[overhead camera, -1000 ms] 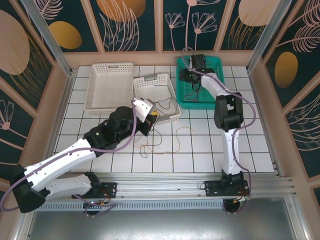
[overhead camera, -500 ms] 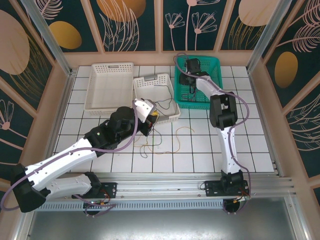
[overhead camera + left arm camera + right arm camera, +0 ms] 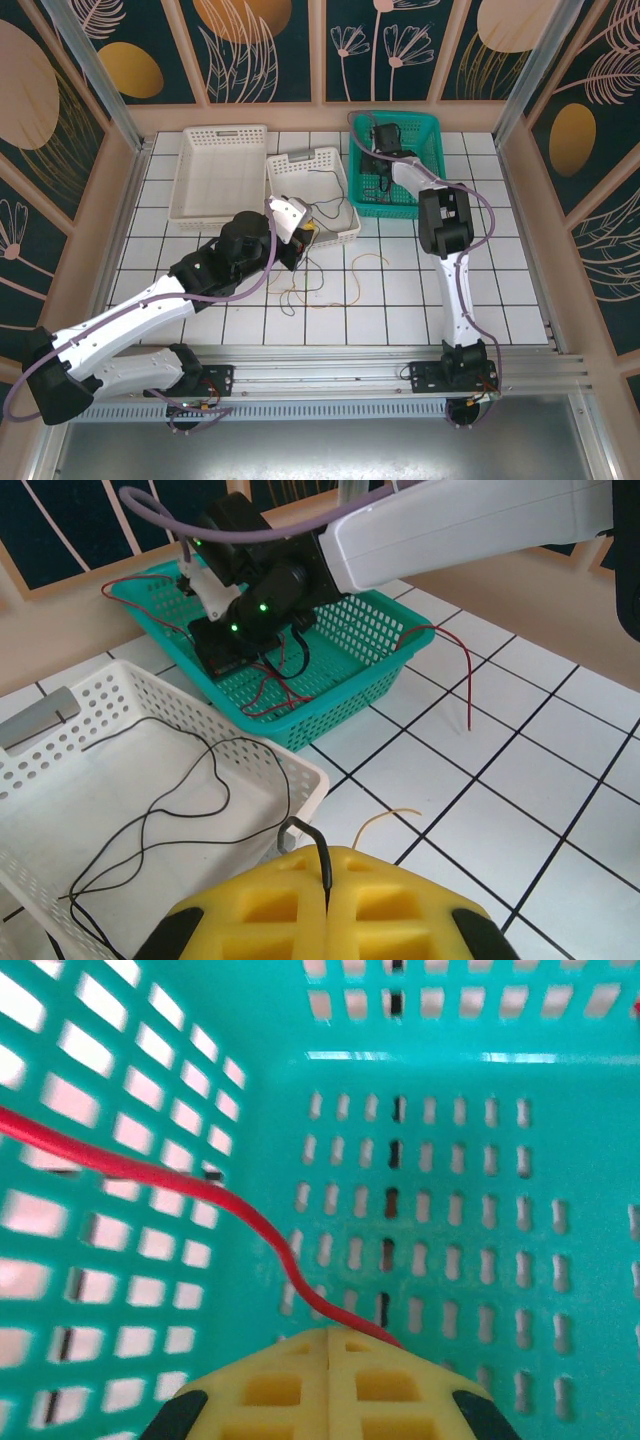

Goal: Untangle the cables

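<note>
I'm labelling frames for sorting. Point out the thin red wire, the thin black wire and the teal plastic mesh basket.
thin red wire [image 3: 180, 1179], right wrist view, its middle stretch.
thin black wire [image 3: 322, 858], left wrist view, its hooked near end.
teal plastic mesh basket [image 3: 360, 688], left wrist view, near side wall.

White black-gridded table [image 3: 560, 810]; red cable [image 3: 240, 1210], teal perforated basket [image 3: 590, 1160]; black cable [image 3: 321, 858], white basket [image 3: 150, 695].

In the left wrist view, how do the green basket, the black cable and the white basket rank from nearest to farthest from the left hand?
1. Black cable: pinched in the left hand.
2. White basket: just ahead, left.
3. Green basket: farther back.
</note>
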